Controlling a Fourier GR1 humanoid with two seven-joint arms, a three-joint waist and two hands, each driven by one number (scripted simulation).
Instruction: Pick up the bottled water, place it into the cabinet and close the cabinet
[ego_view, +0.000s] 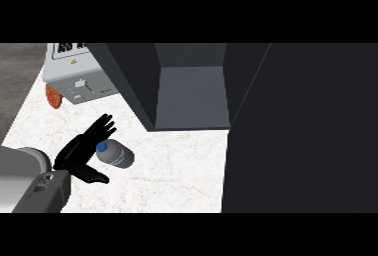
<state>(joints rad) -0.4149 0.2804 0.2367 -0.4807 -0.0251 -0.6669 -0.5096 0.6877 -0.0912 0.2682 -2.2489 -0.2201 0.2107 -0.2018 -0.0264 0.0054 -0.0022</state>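
Head view: left hand (77, 150) spread wide, fingers straight, just beside the bottled water (114, 154), not gripping. Bottle stands upright on the marble counter (177, 170), blue cap on top. Open dark cabinet (190, 95) stands beyond it.

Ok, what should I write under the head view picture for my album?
Left hand open beside the upright bottled water on the marble counter, in front of the open dark cabinet.
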